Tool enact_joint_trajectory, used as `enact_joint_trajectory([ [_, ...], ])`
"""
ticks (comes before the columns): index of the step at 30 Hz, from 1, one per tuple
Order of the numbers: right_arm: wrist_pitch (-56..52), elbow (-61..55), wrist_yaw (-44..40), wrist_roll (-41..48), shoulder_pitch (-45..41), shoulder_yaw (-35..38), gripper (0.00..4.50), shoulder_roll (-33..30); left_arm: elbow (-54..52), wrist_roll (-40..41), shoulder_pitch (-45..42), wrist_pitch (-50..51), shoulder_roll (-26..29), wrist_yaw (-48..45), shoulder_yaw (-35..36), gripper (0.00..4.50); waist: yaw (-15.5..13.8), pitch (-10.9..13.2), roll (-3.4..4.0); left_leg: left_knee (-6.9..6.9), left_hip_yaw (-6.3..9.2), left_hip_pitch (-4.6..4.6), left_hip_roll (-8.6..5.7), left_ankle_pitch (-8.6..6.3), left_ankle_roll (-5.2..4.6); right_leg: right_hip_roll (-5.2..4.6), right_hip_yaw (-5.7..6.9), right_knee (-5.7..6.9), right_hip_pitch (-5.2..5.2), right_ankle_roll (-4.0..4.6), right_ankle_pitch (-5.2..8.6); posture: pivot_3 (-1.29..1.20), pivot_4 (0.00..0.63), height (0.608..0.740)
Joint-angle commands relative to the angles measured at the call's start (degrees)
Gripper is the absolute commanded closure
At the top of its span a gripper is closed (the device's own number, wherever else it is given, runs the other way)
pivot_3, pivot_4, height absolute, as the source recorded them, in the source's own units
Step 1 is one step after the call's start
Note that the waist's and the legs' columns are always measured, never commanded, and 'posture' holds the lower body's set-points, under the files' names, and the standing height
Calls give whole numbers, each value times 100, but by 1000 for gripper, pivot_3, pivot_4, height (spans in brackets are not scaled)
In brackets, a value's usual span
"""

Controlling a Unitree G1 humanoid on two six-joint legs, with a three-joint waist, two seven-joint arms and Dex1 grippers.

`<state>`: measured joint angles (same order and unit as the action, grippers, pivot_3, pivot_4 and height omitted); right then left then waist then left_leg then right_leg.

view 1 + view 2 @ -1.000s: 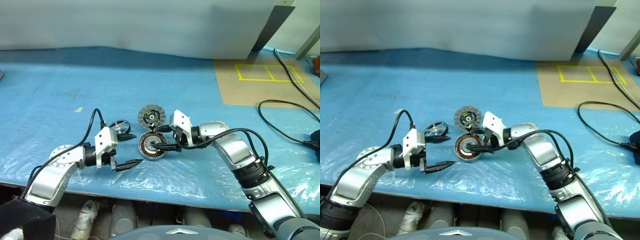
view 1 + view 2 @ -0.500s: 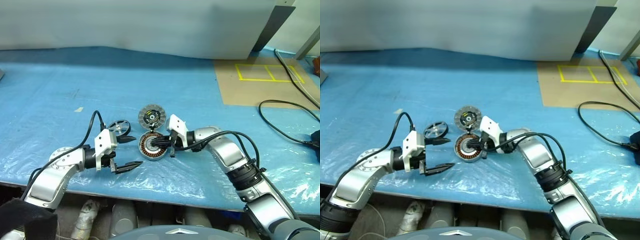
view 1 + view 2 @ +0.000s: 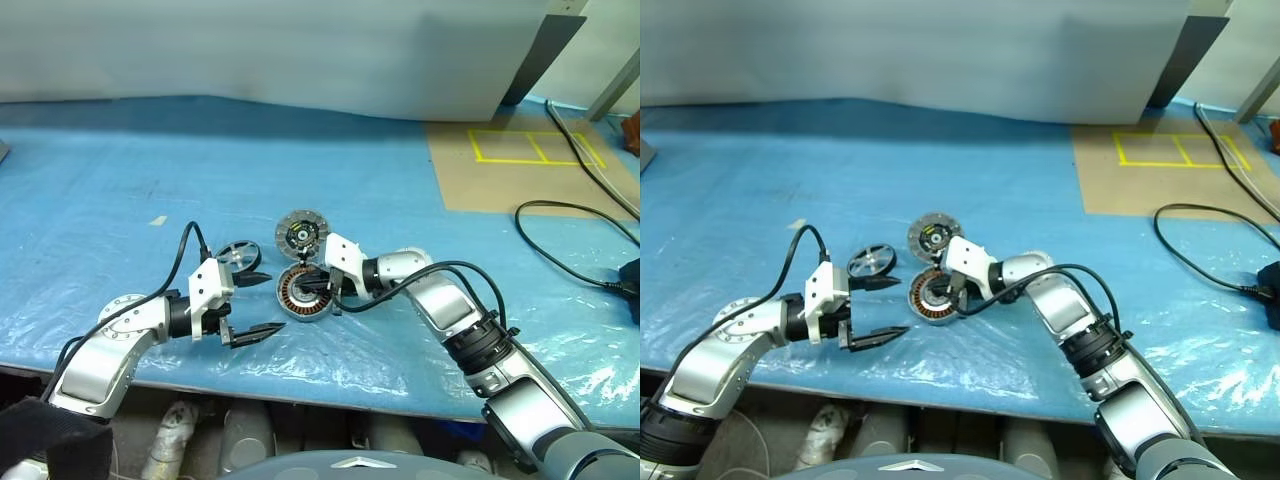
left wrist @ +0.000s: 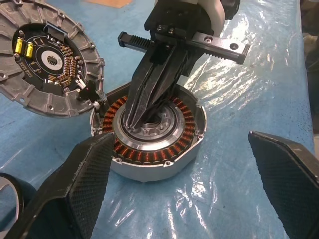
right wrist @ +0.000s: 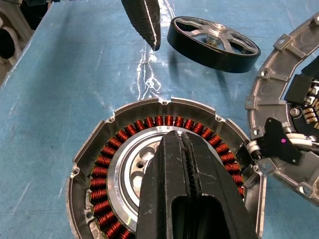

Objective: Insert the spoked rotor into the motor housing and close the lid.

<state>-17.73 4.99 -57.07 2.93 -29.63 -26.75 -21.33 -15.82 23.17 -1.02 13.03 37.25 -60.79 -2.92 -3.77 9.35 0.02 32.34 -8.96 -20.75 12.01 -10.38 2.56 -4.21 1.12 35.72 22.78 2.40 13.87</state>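
Spoked rotor (image 3: 241,254) lies on the table at ten o'clock from the open motor housing (image 3: 303,297), so pull your right gripper (image 4: 142,114), fingers pinched shut in the centre, out, then grab it with the wide-open left gripper (image 3: 262,302).

Legible text, labels, brands, numbers: none. Unlettered markings only. Item one: a yellow tape outline of two adjoining rectangles (image 3: 537,146) on the brown board at the far right corner of the bench (image 3: 120,190); it carries no lettering. Item two: the lid (image 4: 45,59), inner face up, has a dark circuit board at its centre with two small yellow components near one edge; any print on them is too small to read. Item three: a small magenta dot (image 5: 284,141) on a black tab at the joint between the lid and the motor housing (image 5: 164,174); no characters beside it.
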Motion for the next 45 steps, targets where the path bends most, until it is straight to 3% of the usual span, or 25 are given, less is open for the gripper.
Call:
enact_joint_trajectory([
  [1, -56, 369, -11, -393, 277, -309, 4485, -199, -52, 77, -38, -89, -13, -1, 93, 0, -2, -4, 2, 0, 0, 9, 0, 0, 0, 0, -1, 0, -9, 0, 0, 0, 150, 740],
  [6, -143, 270, -6, -123, 276, -96, 4485, -17, -15, 74, -75, -91, -16, -19, 77, 0, -7, -4, 1, -10, 0, 59, -2, -14, -22, -1, -4, -5, -52, -5, 3, 0, 150, 740],
  [10, -660, 105, 24, 633, 96, 569, 4485, 404, 43, 76, -92, -127, -15, -60, 77, 0, 7, -3, 1, -15, -1, 57, -2, -15, -23, -1, -6, -5, -45, -5, 3, 0, 150, 740],
  [15, -1629, -469, -149, 1567, -102, 1145, 4485, 602, 117, 81, -40, -220, 2, -127, 109, 0, 20, -2, 2, -8, 0, -32, -1, 1, 0, 2, -4, 0, 38, 0, 0, 0, 150, 740],
  [19, -1683, -561, -301, 1452, 27, 836, 4485, 419, 112, 72, -6, -246, -29, -113, 72, 0, 7, -3, 1, -14, 0, -50, -1, -1, 4, 2, 5, -6, 48, 0, 0, 0, 150, 740],
  [25, -1001, 31, -117, 593, 83, 196, 4485, 198, 103, 62, 0, -235, -49, -81, 61, 0, 6, -2, 2, -16, 1, -49, 0, -2, 6, 1, 8, -7, 48, 0, 1, 0, 150, 740],
  [31, -559, 331, -53, 161, 128, -71, 4485, 120, 65, 79, -9, -187, -54, -60, 51, 0, 25, -2, 1, -15, -1, -8, 0, -3, 5, 1, -1, -2, 19, -2, 2, 0, 150, 740],
  [38, -1519, -92, -169, 1414, 60, 877, 4485, 509, 80, 102, -53, -159, -45, -80, 37, 0, 29, -2, 1, -15, 0, -17, -1, -2, 4, 2, -3, -5, 25, -2, 2, 0, 150, 740],
  [45, -1263, 102, -66, 922, 79, 548, 4485, 357, 99, 97, -67, -173, -44, -87, 35, 0, 24, -2, 1, -17, -1, -42, -1, -2, 6, 2, 2, -10, 44, -1, 2, 0, 150, 740],
])
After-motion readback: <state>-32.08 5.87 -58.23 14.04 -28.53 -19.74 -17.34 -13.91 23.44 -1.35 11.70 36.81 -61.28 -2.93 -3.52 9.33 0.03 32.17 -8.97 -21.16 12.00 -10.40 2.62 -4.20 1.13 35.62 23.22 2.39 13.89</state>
